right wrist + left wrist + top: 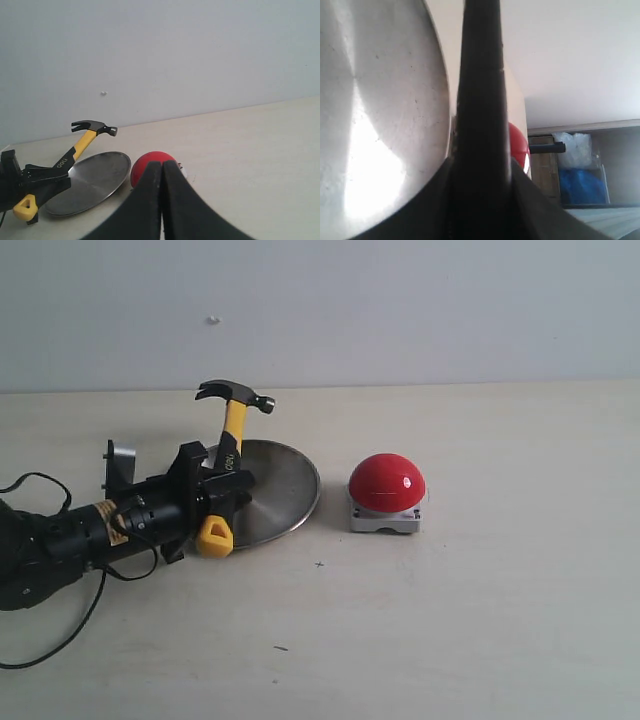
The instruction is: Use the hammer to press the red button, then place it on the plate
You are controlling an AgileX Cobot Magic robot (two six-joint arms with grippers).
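My left gripper (222,485) is shut on the hammer (231,445), gripping its yellow-and-black handle low down. The hammer stands nearly upright with its dark head (236,395) at the top and its yellow looped end (214,537) by the table. It is held over the left edge of the silver plate (285,490). The red button (387,483) sits on its grey base to the right of the plate, untouched. In the left wrist view the dark handle (480,125) fills the middle, with the plate (375,115) beside it. My right gripper (162,167) is shut and holds nothing, with the red button (145,167) beyond its tips.
The pale tabletop (480,620) spreads around the button and in front of the plate. The left arm's black cable (60,630) trails over the table at the lower left. A plain wall (400,310) closes the back.
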